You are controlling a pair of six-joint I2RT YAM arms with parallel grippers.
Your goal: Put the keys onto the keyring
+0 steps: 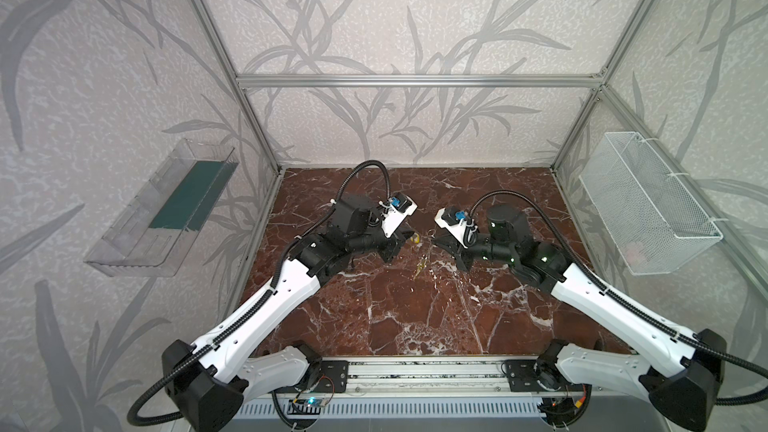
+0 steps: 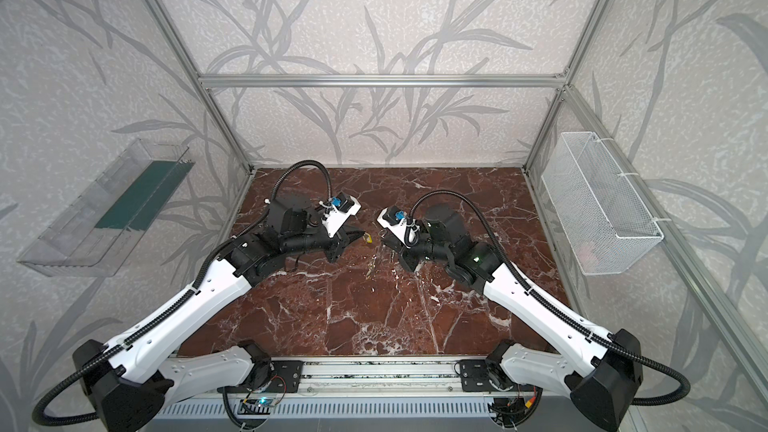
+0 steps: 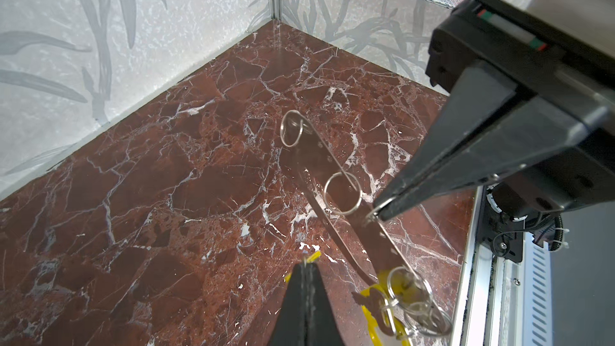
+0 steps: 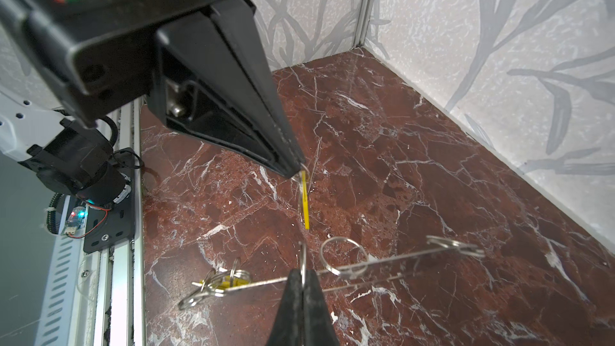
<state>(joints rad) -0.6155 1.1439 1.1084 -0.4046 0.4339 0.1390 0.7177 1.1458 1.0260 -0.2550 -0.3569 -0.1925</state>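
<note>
Wire mesh basket [image 1: 648,205], right wall: maybe something pinkish inside, unclear. Clear wall tray [image 1: 124,243], left wall: holds dark green strip [image 1: 187,197]. Left tool [image 3: 307,262] pinched on yellow key [image 4: 305,206]. Right tool [image 4: 303,274] clamps a ring of the keyring [image 3: 319,161], edge-on at mid worktop [image 1: 415,317]. Only wrist views clearly show second yellow key [image 3: 396,289] ringed at its near end.

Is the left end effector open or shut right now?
Shut: the left end effector pinches a yellow key by its loop; the key dangles.
</note>
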